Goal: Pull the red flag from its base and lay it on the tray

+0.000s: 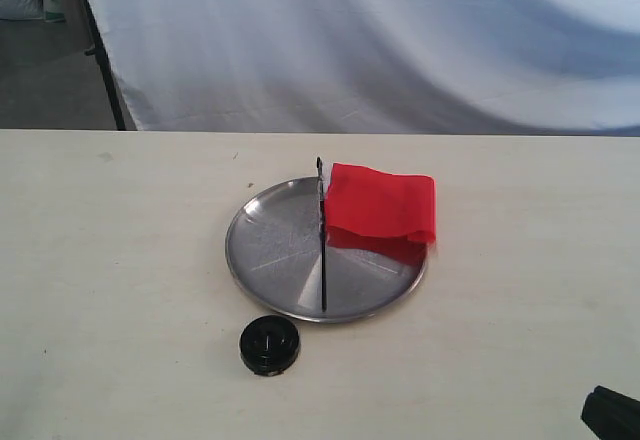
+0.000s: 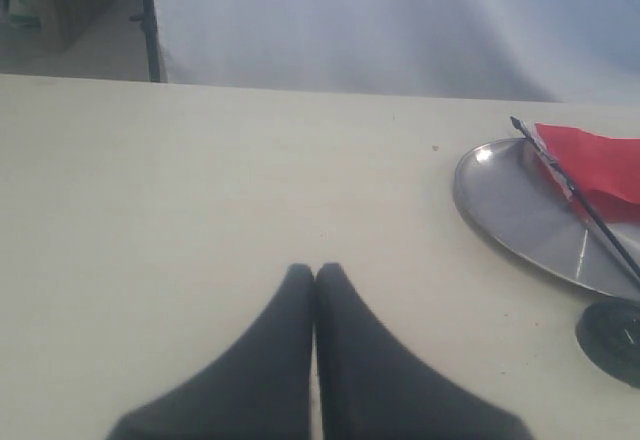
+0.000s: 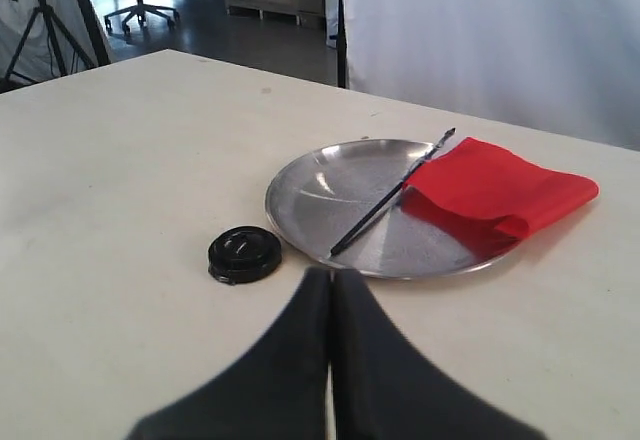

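The desk is pale and carries little: three things grouped ahead of both claws. Largest is the tray, which lies straight ahead of the right claw and near it. From the left claw it sits ahead and off toward the other arm's side, well apart.

The red flag lies flat on the tray. Its black pole crosses the middle of the dish, and the folded cloth drapes over the rim on the side farther from the left claw. The base stands on the desk at the near left of the tray, just beside the rim and not touching it. Its socket is empty.

Both claws are pressed together with nothing between the fingers, hanging well above bare desk.

I judge the task itself done, since the flag is out of its base and resting on the tray. What is left is only to retreat, and that calls for pulling both arms away without brushing the overhanging cloth or nudging the base.
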Robot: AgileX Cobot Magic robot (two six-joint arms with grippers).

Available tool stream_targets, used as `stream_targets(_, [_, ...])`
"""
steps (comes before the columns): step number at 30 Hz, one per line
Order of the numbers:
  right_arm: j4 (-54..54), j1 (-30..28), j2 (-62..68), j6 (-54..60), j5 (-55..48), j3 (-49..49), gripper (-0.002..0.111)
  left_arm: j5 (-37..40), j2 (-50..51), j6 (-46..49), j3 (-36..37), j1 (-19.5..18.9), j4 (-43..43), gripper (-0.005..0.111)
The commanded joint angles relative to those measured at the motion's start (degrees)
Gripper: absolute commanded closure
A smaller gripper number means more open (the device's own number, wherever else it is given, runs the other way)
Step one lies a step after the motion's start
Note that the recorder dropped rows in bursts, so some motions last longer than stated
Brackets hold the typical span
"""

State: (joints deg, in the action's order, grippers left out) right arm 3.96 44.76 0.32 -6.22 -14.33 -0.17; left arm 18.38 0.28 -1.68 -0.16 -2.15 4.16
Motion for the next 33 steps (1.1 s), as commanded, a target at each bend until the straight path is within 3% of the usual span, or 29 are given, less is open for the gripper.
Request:
stream_targets(1, [0.92,-1.14,-0.32,0.63,-2.96,0.17,0.109,0.03,-0.28,-0.09,0.16,-0.15,0.55,0.107])
stream_targets(12, [0.84,-1.67,-0.32,1.48,-3.66,0.17,0.109,0.03,-0.28,-0.09,0.16,-0.15,0.55,0.107])
stream_targets(20, [0.16,-14.73,-0.32,1.58,-4.14,0.17,0.109,0.03,-0.28,-0.09,0.16,-0.15,0.55,0.107])
stream_targets(27, [0.16,-16.16,-0.32,1.58,-4.14,0.17,0.109,0.03,-0.28,-0.09,0.16,-0.15,0.55,0.107])
stream_targets(33, [0.26,-21.87,-0.32,1.85,-4.4,0.17,0.109,0.03,-0.28,-0.09,0.16,-0.15,0.55,0.107])
